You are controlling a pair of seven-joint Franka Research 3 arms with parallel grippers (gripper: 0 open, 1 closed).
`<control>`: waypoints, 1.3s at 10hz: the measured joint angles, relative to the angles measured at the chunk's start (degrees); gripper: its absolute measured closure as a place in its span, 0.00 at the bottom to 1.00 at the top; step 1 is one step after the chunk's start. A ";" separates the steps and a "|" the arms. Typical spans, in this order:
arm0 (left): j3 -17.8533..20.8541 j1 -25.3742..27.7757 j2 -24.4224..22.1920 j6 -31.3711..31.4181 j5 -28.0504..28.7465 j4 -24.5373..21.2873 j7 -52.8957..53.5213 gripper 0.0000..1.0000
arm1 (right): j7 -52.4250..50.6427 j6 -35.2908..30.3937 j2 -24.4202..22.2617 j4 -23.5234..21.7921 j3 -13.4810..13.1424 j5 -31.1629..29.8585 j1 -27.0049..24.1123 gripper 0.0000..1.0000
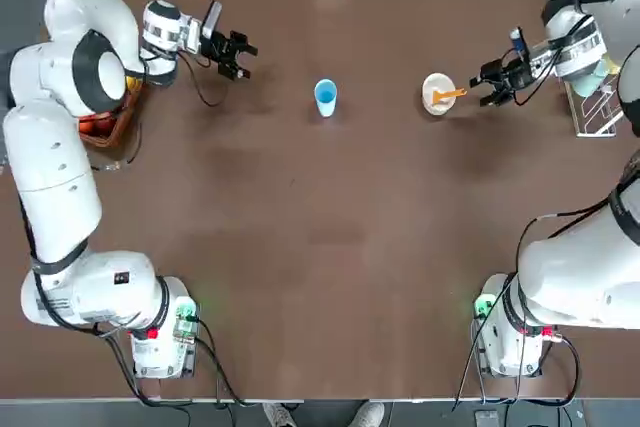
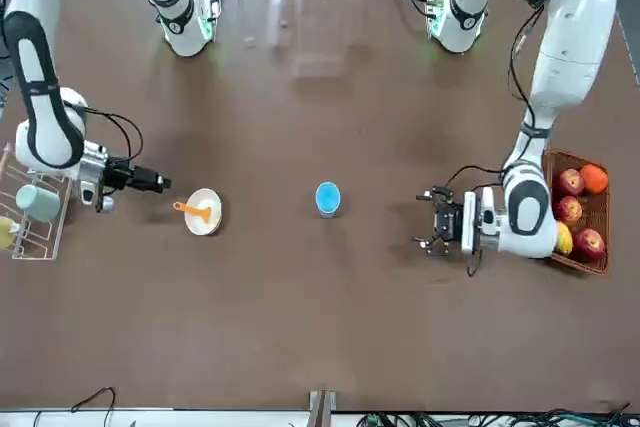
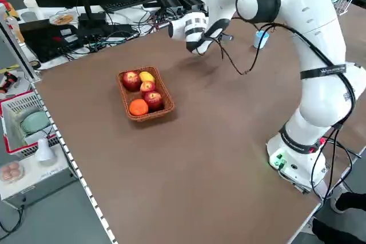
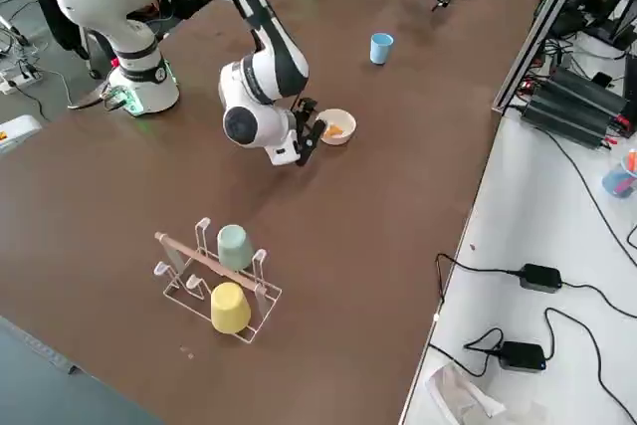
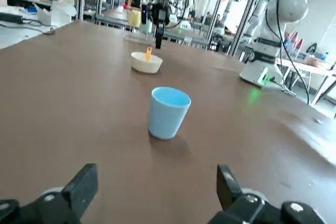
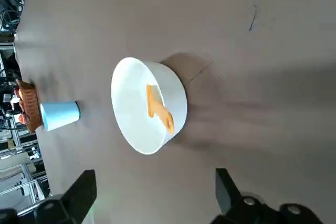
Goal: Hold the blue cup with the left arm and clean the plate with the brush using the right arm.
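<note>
With a fruit basket (image 2: 577, 209) and cup rack (image 1: 596, 105) flanking the table (image 1: 300, 247), the open, empty left gripper (image 1: 236, 55) and right gripper (image 1: 497, 84) face the blue cup (image 1: 325, 97) and the brush (image 1: 447, 96) lying in the plate (image 1: 436, 93).

Right tool (image 4: 311, 134) hangs just beside the plate (image 4: 336, 126) holding the brush (image 4: 332, 129).

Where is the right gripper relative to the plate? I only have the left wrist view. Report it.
Observer: The right gripper is open beside the plate, apart from it, on the side away from the blue cup.
Operator: Give me the brush's lie.
Observer: The brush lies in the plate, its orange handle pointing toward the right gripper.
Operator: Tell me what's behind my left gripper.
Observer: A wicker basket of fruit sits on the table behind the left gripper, beside the left arm.
</note>
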 joint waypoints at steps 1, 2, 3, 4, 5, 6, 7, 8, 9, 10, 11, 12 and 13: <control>0.04 -2.14 1.36 0.07 -3.49 -0.21 4.05 0.00 | -0.90 0.92 0.91 0.01 0.85 0.84 -0.07 0.00; 0.06 -4.17 2.64 0.71 -6.15 -0.34 6.94 0.00 | -1.18 2.50 1.57 0.03 2.05 1.25 -0.08 0.00; 0.06 -5.41 3.43 1.82 -7.33 -0.35 8.16 0.00 | -1.37 3.90 2.05 0.06 3.13 1.50 -0.10 0.00; 0.05 -5.86 3.67 2.60 -7.68 -0.37 8.53 0.00 | -1.48 4.72 2.29 0.12 3.94 1.67 -0.11 0.00; 0.05 -6.13 3.67 3.49 -7.69 -0.37 8.54 0.00 | -1.51 5.13 2.42 0.18 4.41 1.73 -0.11 0.00; 0.05 -6.62 3.67 4.73 -7.69 -0.51 8.55 0.00 | -1.53 5.82 2.54 0.19 4.60 1.74 -0.11 0.00; 0.01 -7.41 3.68 5.71 -8.04 -0.82 8.55 0.00 | -1.98 6.53 2.82 0.20 4.91 1.74 -0.19 0.00; 0.00 -8.43 3.68 6.09 -8.81 -1.00 8.56 0.00 | -2.44 7.00 3.26 0.19 5.67 1.76 -0.40 0.00; 0.00 -9.56 3.69 6.38 -9.73 -1.09 8.92 0.00 | -2.80 7.09 3.58 0.18 6.61 1.76 -0.84 0.00; 0.00 -10.80 3.71 7.22 -10.57 -1.25 9.35 0.00 | -2.91 7.09 3.75 0.18 7.53 1.77 -1.22 0.00; -0.01 -11.77 3.73 9.10 -11.00 -1.36 9.49 0.00 | -2.99 7.14 3.79 0.18 8.16 1.77 -1.41 0.00; -0.01 -12.37 3.76 10.53 -11.38 -1.46 9.50 0.00 | -3.07 7.36 3.79 0.21 8.51 1.77 -1.45 0.00; 0.00 -12.97 3.89 10.96 -11.95 -1.64 9.54 0.00 | -3.37 7.67 3.79 0.25 8.70 1.77 -1.46 0.00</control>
